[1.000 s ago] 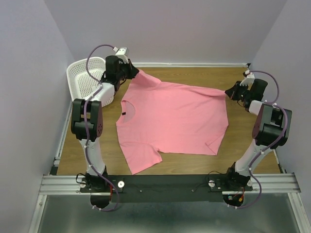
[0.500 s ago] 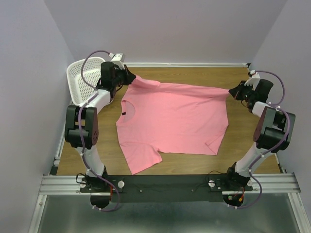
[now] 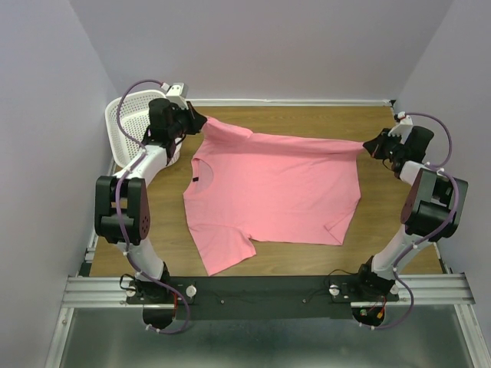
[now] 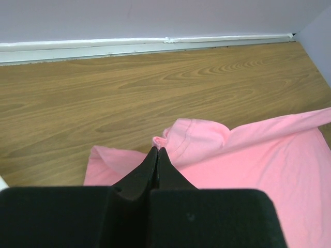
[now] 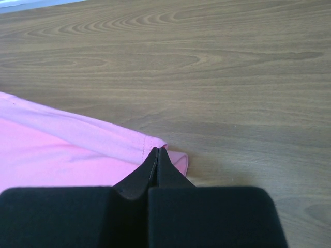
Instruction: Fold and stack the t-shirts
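Note:
A plain pink t-shirt [image 3: 272, 188] lies spread on the wooden table, its far edge stretched taut between both grippers. My left gripper [image 3: 201, 120] is shut on the far left sleeve end, next to the basket; in the left wrist view my left gripper [image 4: 156, 151] pinches a bunched fold of the t-shirt [image 4: 243, 155]. My right gripper [image 3: 370, 145] is shut on the far right hem corner; the right wrist view shows my right gripper [image 5: 156, 150] pinching the t-shirt [image 5: 62, 150] at its stitched hem, just above the wood.
A white perforated basket [image 3: 136, 130] stands tilted at the far left by the wall. A white baseboard [image 4: 145, 44] runs along the back wall. Bare wood [image 5: 207, 67] lies beyond the right gripper. Purple walls close both sides.
Both grippers have moved outward and slightly up, pulling the shirt's far edge straighter and tauter. The left arm has swung toward the basket, the right toward the right wall.

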`<control>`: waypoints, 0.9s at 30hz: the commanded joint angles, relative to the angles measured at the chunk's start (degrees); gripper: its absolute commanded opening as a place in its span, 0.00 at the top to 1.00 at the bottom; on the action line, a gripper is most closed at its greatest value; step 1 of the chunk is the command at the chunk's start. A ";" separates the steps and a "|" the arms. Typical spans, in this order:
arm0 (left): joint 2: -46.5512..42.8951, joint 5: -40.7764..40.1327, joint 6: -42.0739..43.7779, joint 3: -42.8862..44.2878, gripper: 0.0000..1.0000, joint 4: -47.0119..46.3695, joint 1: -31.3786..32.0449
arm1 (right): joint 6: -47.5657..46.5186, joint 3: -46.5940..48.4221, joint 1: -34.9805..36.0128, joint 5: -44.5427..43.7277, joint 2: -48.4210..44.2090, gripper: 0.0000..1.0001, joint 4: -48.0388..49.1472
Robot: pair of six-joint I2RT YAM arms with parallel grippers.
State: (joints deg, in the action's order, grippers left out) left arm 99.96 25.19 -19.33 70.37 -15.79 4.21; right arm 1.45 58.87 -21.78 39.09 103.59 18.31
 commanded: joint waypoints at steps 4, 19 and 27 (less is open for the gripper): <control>-2.67 1.09 1.40 -1.64 1.00 -0.29 -0.69 | -0.93 0.54 -0.81 1.16 -0.32 0.99 -0.55; -3.81 2.41 2.37 -3.74 1.00 0.94 -0.78 | -0.93 0.10 -0.98 4.24 -0.93 1.00 -1.25; -4.07 2.85 2.46 -4.80 1.00 1.29 -0.78 | -2.77 -0.34 -0.98 5.21 -1.20 0.99 -1.96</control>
State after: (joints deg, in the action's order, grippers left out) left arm 98.45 26.50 -17.78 66.59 -14.74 3.81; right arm -0.03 58.87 -22.20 42.61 103.59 17.06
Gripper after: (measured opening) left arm 0.006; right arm 0.005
